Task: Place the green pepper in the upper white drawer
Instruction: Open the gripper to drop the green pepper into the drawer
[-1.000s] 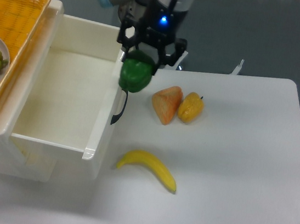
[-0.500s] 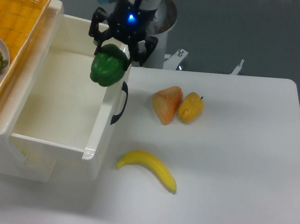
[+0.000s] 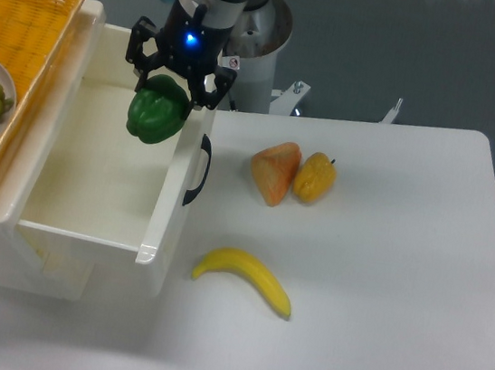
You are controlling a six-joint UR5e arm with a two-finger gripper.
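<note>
Pepper [image 3: 157, 117] — green, glossy, lumpy and rounded. Judged light and fairly stiff, with a slick skin that could slide between hard fingers; best taken across its broad upper shoulders, near the stem end, where the lobes give some purchase. It looks unlikely to suffer from a short drop.

Location: hanging in the air over the back right part of the drawer [image 3: 50, 230], inside the line of its right wall and clear of the floor.

Tool [image 3: 177, 80] — pinching the pepper from above, dark fingers closed on its top, most of the fruit hanging below them.

Arm: reaches in from the top edge, wrist pointing down at a slant, a blue light showing on the wrist housing.

Drawer: white, deep-walled, pulled open, black handle [image 3: 199, 170] on its front; interior bare.

Elsewhere on the worktop [image 3: 380, 285]: orange-red fruit [image 3: 275, 171] touching yellow pepper [image 3: 314, 176], banana [image 3: 244, 277] nearer the front. Basket [image 3: 29, 10] sits left of the drawer.
</note>
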